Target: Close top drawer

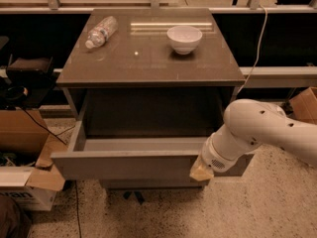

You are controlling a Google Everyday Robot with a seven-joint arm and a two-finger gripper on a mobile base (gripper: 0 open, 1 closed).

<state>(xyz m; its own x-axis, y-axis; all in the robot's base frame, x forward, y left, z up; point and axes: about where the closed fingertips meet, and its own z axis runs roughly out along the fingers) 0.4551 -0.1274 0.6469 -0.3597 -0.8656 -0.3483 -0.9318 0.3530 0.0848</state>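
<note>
The top drawer is pulled wide open under the grey cabinet top; its deep grey interior shows and its plain flat front panel faces me. My white arm comes in from the right and its wrist covers the right end of the front panel. The gripper is at the front panel's right part, with only a tan tip showing below the wrist.
A white bowl and a lying plastic water bottle are on the cabinet top. Cardboard boxes stand on the floor at the left, another box at the right. Cables run along the floor and behind.
</note>
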